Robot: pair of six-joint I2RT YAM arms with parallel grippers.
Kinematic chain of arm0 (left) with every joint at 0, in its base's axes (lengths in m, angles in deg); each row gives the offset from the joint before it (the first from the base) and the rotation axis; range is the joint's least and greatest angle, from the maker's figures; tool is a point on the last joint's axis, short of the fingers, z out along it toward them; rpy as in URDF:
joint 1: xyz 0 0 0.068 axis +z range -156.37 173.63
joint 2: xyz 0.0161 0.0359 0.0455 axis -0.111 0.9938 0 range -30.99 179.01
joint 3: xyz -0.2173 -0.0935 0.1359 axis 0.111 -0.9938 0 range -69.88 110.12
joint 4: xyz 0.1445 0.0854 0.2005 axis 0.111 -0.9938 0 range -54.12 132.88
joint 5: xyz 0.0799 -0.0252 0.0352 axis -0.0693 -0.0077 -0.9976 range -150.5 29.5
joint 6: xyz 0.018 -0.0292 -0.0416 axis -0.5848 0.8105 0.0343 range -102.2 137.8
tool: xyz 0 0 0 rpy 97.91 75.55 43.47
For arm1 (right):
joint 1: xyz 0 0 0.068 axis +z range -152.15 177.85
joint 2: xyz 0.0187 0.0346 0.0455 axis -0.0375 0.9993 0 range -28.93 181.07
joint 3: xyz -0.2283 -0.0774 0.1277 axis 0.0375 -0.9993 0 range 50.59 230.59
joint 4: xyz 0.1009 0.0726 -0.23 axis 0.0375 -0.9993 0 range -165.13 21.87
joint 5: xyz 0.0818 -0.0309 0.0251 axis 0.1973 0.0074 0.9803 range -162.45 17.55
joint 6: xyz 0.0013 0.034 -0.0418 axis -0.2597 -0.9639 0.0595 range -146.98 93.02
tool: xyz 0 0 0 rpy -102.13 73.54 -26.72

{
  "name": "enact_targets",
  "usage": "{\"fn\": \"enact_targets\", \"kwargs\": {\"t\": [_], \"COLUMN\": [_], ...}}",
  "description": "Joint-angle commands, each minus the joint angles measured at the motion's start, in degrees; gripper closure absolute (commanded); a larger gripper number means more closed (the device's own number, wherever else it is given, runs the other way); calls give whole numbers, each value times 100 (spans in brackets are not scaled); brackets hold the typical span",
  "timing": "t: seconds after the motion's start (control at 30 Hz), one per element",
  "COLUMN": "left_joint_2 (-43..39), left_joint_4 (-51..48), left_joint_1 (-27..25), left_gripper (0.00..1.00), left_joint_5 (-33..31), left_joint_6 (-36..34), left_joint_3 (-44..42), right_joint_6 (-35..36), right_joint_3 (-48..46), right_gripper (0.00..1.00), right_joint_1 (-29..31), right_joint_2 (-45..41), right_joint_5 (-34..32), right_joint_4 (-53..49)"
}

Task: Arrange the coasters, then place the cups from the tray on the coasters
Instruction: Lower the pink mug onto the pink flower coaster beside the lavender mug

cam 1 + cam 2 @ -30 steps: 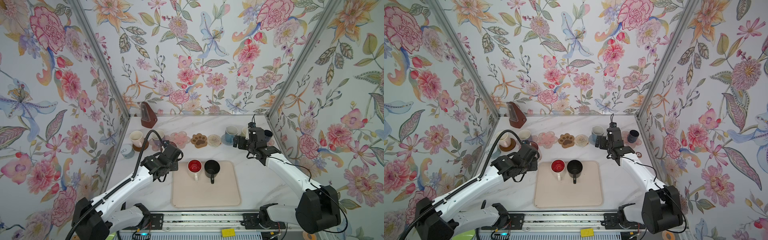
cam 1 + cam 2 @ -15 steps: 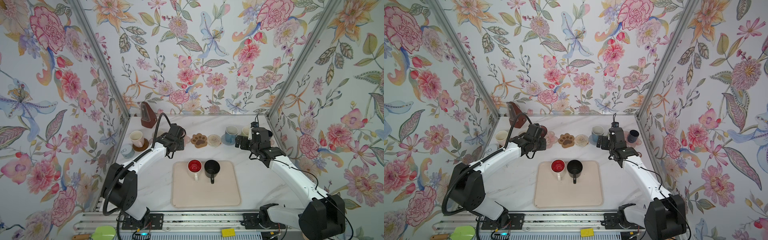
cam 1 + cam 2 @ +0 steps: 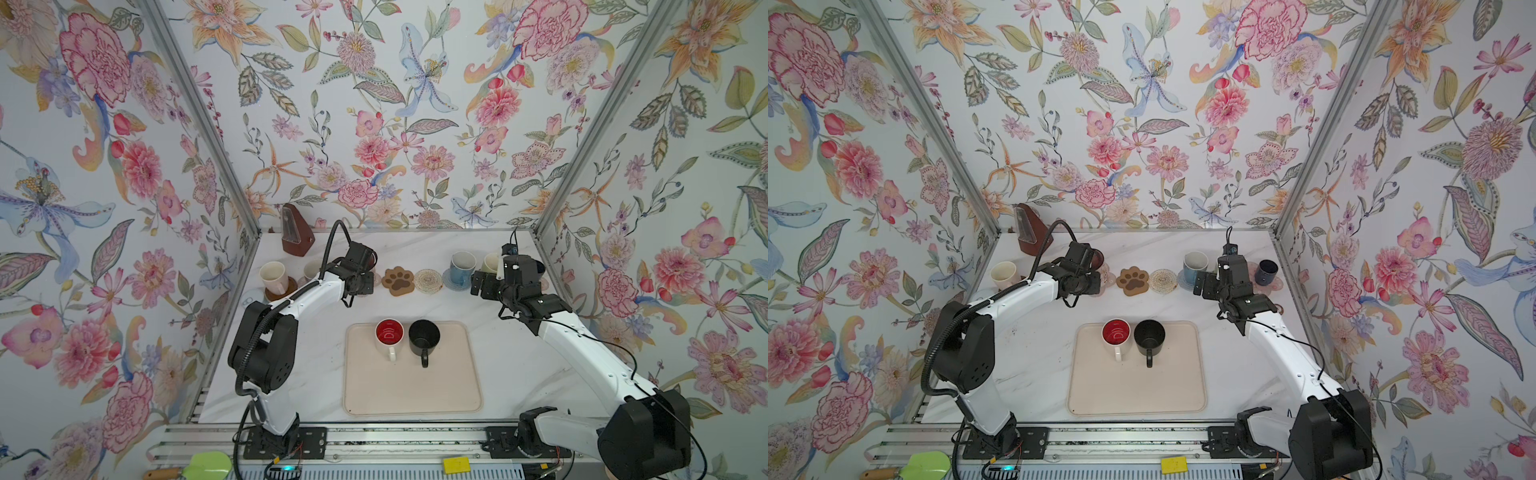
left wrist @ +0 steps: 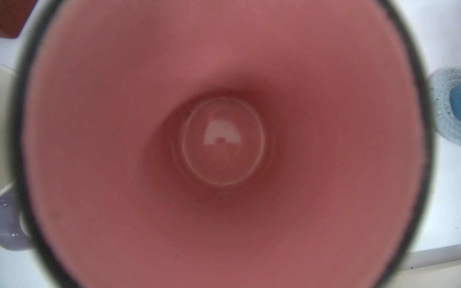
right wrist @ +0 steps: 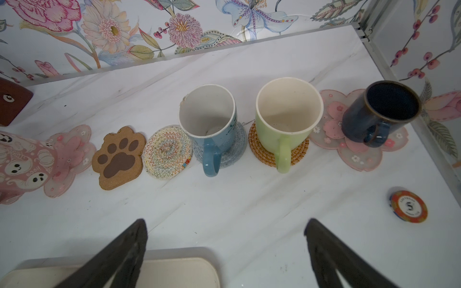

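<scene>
A: Where do the cups stand?

B: Two are on the tray (image 3: 411,399) at the table's front middle. The red-inside white mug (image 3: 389,333) and the black mug (image 3: 424,337) sit side by side at its far end, handles toward the front edge.

A: And the row nearer the back edge?

B: Past two other mugs at the left, the pink ghost mug (image 5: 22,159) is on a pink flower coaster (image 5: 72,154). Next come the uncovered paw-print coaster (image 5: 119,157) and cream woven round (image 5: 167,152). The blue mug (image 5: 209,124) is on the grey woven round (image 5: 237,147), and the light green mug (image 5: 287,119) on the rattan coaster (image 5: 299,152). The navy mug (image 5: 379,112) is on a second flower coaster (image 5: 331,124) by the right edge.

A: Anything readable?

B: "Boo!" on the pink ghost mug. There is a "5" on the orange poker chip (image 5: 409,206) near the right edge, but its ring lettering is too small to read. So is the cream round's coloured tag.

A: Grippers?

B: The right gripper (image 5: 224,222) hangs released, jaws wide apart, between tray and row. The left gripper (image 3: 362,279) is clenched over the pink ghost mug, its camera looking down the pink interior. Whether it pinches the mug, I cannot tell.
</scene>
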Motion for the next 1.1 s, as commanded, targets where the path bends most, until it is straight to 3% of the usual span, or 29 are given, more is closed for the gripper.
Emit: {"fn": "enact_targets", "kwargs": {"t": [0.0,1.07], "left_joint_2": [67,644], "left_joint_4": [377,527], "left_joint_1": [101,384], "left_gripper": [100,100], "left_joint_5": [13,140], "left_joint_6": [-242,-318], "left_joint_3": [343,607], "right_joint_6": [78,87], "right_joint_3": [79,202], "right_gripper": [1,1], "right_joint_1": [-42,-51], "right_joint_2": [-54,114], "right_joint_5": [-53,-91], "right_joint_4": [-144,-180]}}
